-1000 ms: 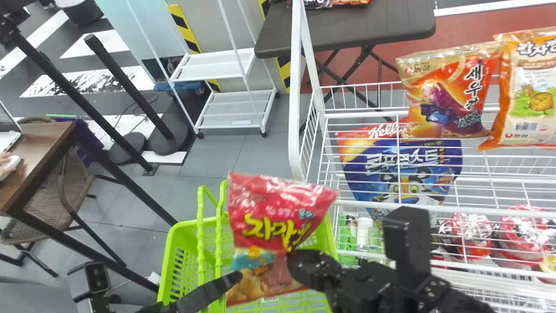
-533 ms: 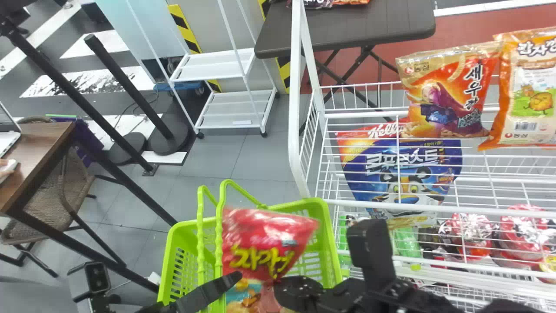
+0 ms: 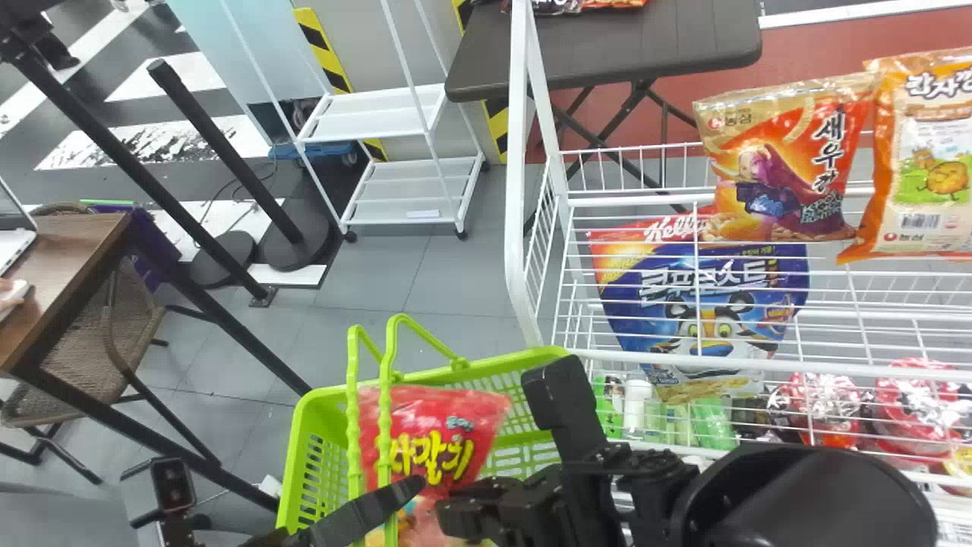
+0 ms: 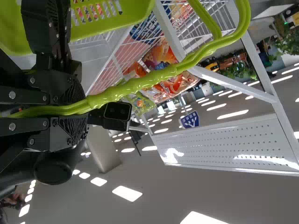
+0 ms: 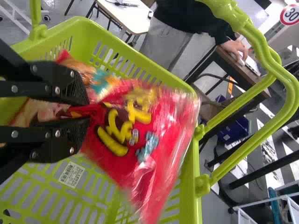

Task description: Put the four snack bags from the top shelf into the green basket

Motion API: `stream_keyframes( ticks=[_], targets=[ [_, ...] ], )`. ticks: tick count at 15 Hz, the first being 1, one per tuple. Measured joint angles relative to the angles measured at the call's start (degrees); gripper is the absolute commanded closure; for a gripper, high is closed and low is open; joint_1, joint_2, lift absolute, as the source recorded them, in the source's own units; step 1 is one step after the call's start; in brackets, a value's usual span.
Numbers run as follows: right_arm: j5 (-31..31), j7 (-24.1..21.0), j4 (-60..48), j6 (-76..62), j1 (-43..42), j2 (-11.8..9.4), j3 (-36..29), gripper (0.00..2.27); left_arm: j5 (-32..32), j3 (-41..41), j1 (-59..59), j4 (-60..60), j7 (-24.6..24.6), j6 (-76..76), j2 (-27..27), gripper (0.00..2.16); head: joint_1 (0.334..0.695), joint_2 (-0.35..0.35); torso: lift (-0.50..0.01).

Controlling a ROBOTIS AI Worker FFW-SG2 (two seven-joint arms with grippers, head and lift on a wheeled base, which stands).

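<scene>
A brown table (image 3: 683, 45) stands beyond a grey tiled floor (image 3: 380, 281).

I log the bag (image 3: 472, 425) red, marked in yellow; basket (image 3: 304, 414) lime green, slotted; rack (image 3: 517, 167) white, gridded; tape (image 3: 325, 49) in yellow-black diagonal stripes.

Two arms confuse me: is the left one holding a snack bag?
No, the left end effector grips the green basket handle.

Okay, so in the head view the left gripper (image 3: 410, 490) is held near seven o'clock, aimed toward two, fingers pinched tight. The right gripper (image 3: 449, 516) is held around six, pointed at nine, just starting to open, its black arm (image 3: 805, 497) angled in from four.
</scene>
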Motion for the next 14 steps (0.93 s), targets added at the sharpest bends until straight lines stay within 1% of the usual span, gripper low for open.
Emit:
stream_keyframes(
  ticks=[1,3,6,7,9,11,14],
  targets=[
    [-0.73,0.2,-1.46,0.21,0.51,-0.68,-1.01,0.05,0.02,0.03,0.0,0.0,0.0,0.0,0.0,2.15,0.695,0.35,0.0],
    [-1.38,0.44,-6.91,1.47,2.96,-2.84,-4.47,0.05,0.03,0.11,0.0,0.04,0.0,0.0,0.0,2.15,0.695,0.35,0.0],
    [-0.98,1.37,-19.94,4.62,9.92,-6.28,-14.72,0.05,0.03,0.02,-0.09,0.08,0.0,0.0,0.0,2.14,0.695,0.35,0.0],
    [0.03,1.26,-23.52,4.86,12.02,-7.02,-18.28,0.05,0.03,0.03,-0.09,0.08,0.0,0.0,0.0,2.15,0.695,0.35,0.0],
    [3.87,0.56,-28.85,3.42,15.71,-7.58,-25.01,0.05,0.03,0.03,-0.09,0.08,0.0,0.0,0.0,2.15,0.695,0.35,0.0],
    [8.62,-1.13,-30.33,-1.58,16.92,-7.39,-29.65,0.05,0.02,0.0,-0.09,0.15,0.0,0.01,0.0,2.15,0.695,0.35,0.0],
    [13.89,-2.15,-27.19,-9.8,14.48,-7.01,-31.79,0.07,0.01,-0.01,-0.11,0.68,0.0,0.01,0.0,2.15,0.695,0.35,0.0]
  ],
)
